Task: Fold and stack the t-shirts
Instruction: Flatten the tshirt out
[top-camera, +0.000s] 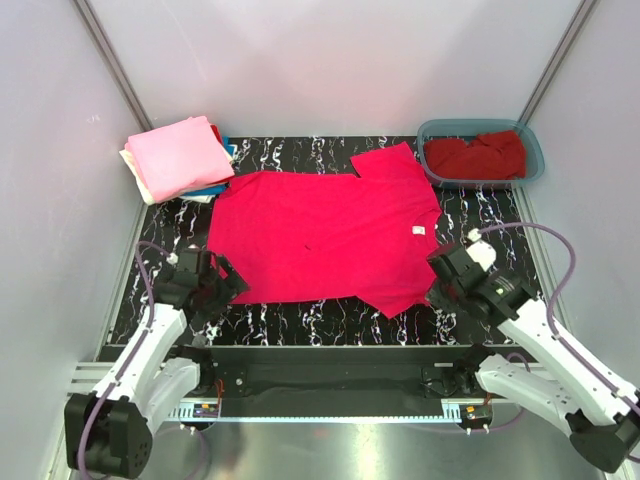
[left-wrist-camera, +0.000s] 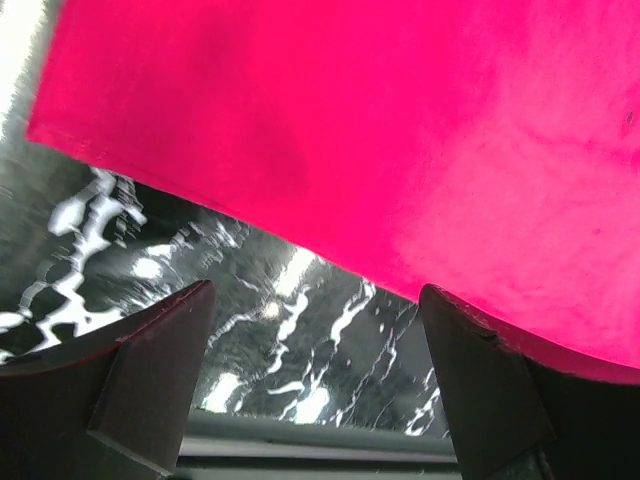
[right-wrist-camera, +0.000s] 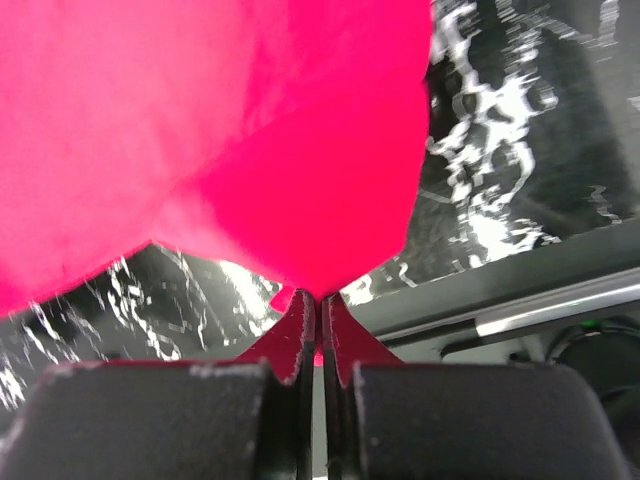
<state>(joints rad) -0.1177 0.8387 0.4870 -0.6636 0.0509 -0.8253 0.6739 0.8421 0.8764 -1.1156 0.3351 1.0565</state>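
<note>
top view: a bright pinkish-red cotton t-shirt (top-camera: 320, 235) lies spread flat on the black marbled table (top-camera: 320, 322), neck to the right. the left gripper (top-camera: 216, 284) sits at its near left hem corner, and the right gripper (top-camera: 440, 282) at the near sleeve. a stack of folded shirts (top-camera: 180, 158), light pink on top, rests at the far left. a dark red shirt (top-camera: 475, 155) waits in the teal plastic tub (top-camera: 530, 135) at the far right.

left wrist view: the dark fingers (left-wrist-camera: 150, 370) stand wide apart, low over the table. the hem edge runs just ahead of them, and no cloth is between them.

right wrist view: the jaws are pressed together, with a thin edge of the red sleeve pinched at their tips.

judgement: this looks like the start of the first fold on this shirt, with only one side gripped. the next move calls for the left gripper to slide onto the hem and close on it. both arms could then lift the near edge together and carry it toward the far side. lifting with one side alone would likely skew the cloth.
</note>
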